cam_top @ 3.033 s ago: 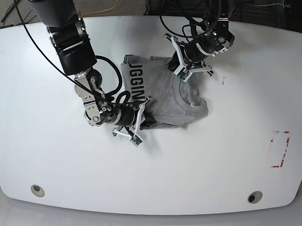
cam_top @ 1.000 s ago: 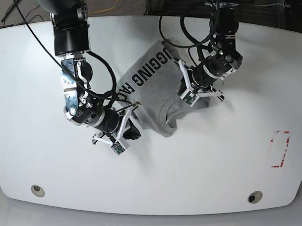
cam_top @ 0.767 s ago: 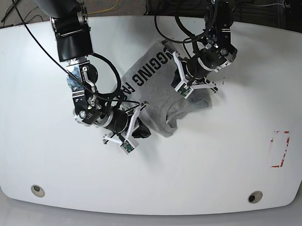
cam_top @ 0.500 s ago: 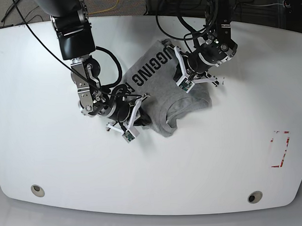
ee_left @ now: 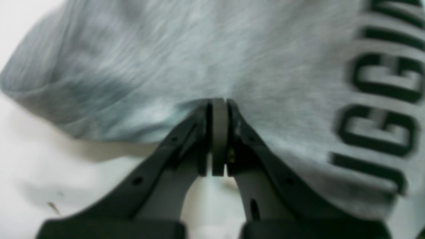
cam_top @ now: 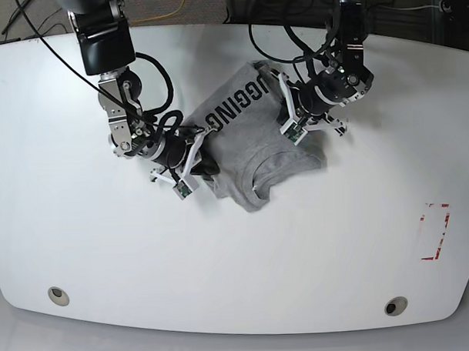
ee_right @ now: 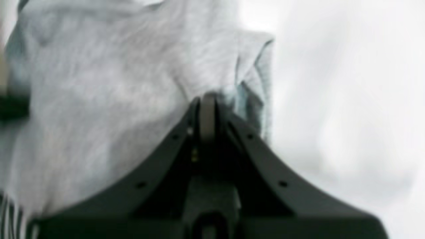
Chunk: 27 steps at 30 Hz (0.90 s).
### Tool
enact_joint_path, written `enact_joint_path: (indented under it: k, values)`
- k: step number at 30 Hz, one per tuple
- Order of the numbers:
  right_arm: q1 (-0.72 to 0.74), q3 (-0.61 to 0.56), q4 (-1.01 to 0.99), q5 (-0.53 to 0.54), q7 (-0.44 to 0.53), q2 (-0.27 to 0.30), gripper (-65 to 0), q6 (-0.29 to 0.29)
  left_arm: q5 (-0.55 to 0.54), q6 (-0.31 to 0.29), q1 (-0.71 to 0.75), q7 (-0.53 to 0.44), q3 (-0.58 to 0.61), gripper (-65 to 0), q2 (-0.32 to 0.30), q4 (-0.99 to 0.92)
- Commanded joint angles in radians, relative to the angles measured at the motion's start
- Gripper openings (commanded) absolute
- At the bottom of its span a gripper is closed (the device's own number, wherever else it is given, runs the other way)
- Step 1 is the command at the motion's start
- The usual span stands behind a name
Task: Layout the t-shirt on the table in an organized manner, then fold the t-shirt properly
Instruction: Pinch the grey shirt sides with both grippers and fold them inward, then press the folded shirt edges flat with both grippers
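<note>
Fingers pinching cloth on both arms. Left gripper [ee_left: 219, 139]: pads pressed together with a thin fold of grey fabric caught at the tips, lettering just to one side. Right gripper [ee_right: 207, 116]: likewise clamped on a bunched edge, near a loose flap.

Surface [cam_top: 83, 250]: wide, glossy white, mostly bare; red outline mark [cam_top: 434, 230] well apart from the work, near one edge.

T-shirt [cam_top: 253, 148]: heather grey, lying crumpled and askew around the middle-rear of the surface, between the two arms. Black lettering runs diagonally; neckline faces the near edge; one corner is folded under. Not laid flat yet, so layout looks unfinished.

Handling, as judgement: light, limp knit, no stiffness; it will sag and drag wherever unsupported, and slide easily on this slick top. A pinch may gather several layers. Best holds are likely seams or hems at shoulders or bottom corners, one per arm, pulled apart to tension the cloth flat. Mid-panel pinches only tent the fabric.
</note>
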Motion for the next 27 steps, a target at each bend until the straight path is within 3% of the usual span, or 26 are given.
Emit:
enact_joint_path:
  k: [1, 8, 18, 27]
  values:
    - [-0.015, 0.004, 0.054, 0.013, 0.021, 0.028, -64.9, 0.005, -0.011, -0.001, -0.028, -0.016, 0.003, -65.0, -0.022, -0.021]
    - [-0.098, 0.018, 0.139, 0.013, 0.019, 0.057, -64.9, 0.004, -0.011, -0.001, -0.083, -0.018, 0.001, -65.0, -0.062, -0.106]
    - [-0.209, 0.083, 0.251, 0.013, 0.001, 0.051, -64.9, 0.002, -0.011, -0.001, -0.138, -0.018, 0.0, -65.0, -0.094, -0.141]
    - [-0.276, 0.047, 0.349, 0.015, -0.03, 0.038, -64.9, -0.091, -0.011, -0.001, -0.166, -0.018, -0.002, -65.0, -0.134, -0.147]
